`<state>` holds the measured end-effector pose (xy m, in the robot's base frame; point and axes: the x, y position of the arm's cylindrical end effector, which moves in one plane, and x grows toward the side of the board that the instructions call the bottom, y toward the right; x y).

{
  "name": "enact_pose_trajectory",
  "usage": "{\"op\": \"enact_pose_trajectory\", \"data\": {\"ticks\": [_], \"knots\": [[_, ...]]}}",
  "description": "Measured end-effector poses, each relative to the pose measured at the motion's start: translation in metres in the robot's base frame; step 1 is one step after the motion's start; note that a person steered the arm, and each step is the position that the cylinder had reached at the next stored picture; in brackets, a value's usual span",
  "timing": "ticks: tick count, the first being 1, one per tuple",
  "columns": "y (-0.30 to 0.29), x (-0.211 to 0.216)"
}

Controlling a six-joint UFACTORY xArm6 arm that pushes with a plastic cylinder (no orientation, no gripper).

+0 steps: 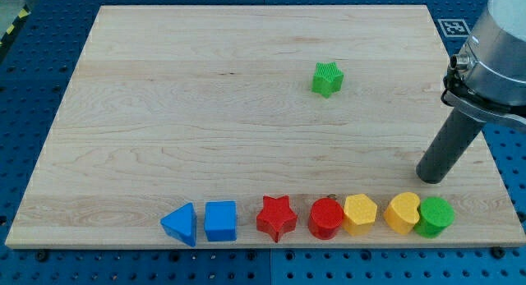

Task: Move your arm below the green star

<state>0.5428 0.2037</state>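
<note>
Sitting up-left of my tip [431,178]: green star [327,78], well apart; end effector bare rod, nothing pinched.

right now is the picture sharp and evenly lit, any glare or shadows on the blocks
Camera view: sharp and evenly lit, no glare on the wooden board; the green star is crisp with only a faint shadow; my tip is in focus, the arm's upper part cut off by the view's right edge.

Bright, even light; sharp focus.
</note>
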Motion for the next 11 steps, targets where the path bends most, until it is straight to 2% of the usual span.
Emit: {"op": "enact_pose_trajectory", "data": {"ticks": [1,4,7,11], "knots": [[0.000,0.000],[-0.056,-0.033],[-0.060,-0.033],[-0.111,-0.033]]}}
